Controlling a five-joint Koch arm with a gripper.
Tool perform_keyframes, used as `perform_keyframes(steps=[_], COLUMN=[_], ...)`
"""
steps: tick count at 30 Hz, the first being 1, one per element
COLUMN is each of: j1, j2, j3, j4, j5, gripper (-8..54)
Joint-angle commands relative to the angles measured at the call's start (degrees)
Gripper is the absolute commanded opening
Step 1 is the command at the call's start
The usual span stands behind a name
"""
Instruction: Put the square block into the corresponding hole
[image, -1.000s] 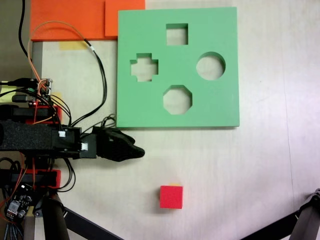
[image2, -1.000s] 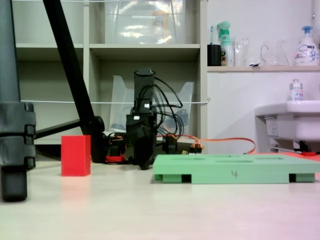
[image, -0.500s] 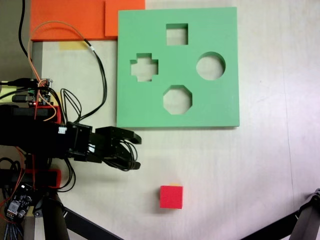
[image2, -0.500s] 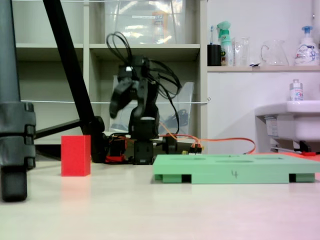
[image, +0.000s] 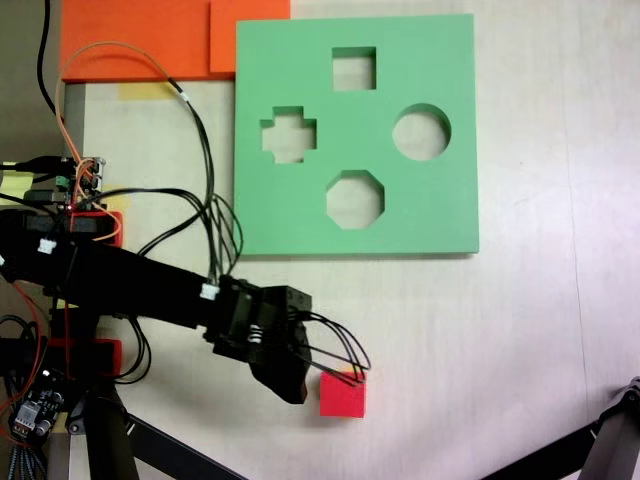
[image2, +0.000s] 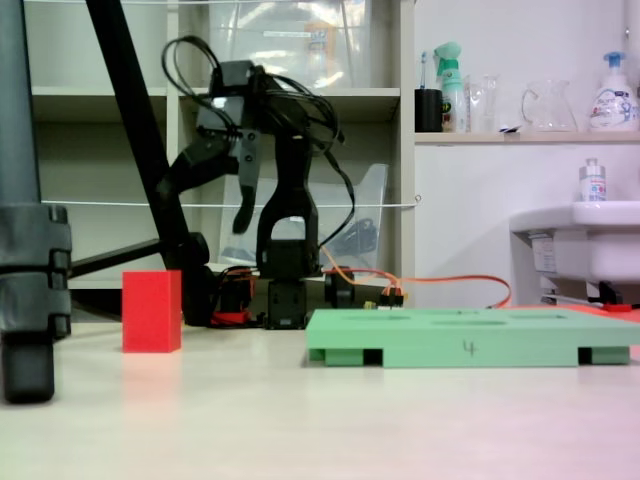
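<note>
Fixed views from above and table level place the red block (image: 343, 393) on the table just right of and below the raised gripper (image2: 205, 195), whose jaws stand apart; the square hole (image: 354, 68) lies well beyond.

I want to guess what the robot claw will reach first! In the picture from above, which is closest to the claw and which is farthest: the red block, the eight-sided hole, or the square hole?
From the gripper, in the view from above:
1. The red block, just to its right on the table.
2. The eight-sided hole, at the green board's lower middle.
3. The square hole, near the board's top edge, farthest.
</note>
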Motion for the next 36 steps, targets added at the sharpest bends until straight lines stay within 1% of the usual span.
perform_keyframes(steps=[1, 14, 22, 28, 30, 32, 33, 34, 36], j1=[1.1, 5.8, 6.4, 6.2, 6.8, 7.2, 7.0, 6.9, 6.4], j2=[-1.2, -15.2, -21.4, -23.6, -25.4, -26.5, -26.8, -27.3, -27.8], j3=[-3.3, -11.6, -12.4, -12.1, -11.9, -11.6, -11.4, -11.2, -11.0], j4=[-0.6, -4.0, -5.4, -6.4, -6.4, -6.4, -6.4, -6.3, -6.2], j5=[-0.8, -2.0, -2.0, -1.8, -1.8, -1.8, -1.8, -1.8, -1.7], gripper=[52.3, 52.3, 52.2, 51.9, 50.2, 39.6, 37.0, 35.4, 34.4])
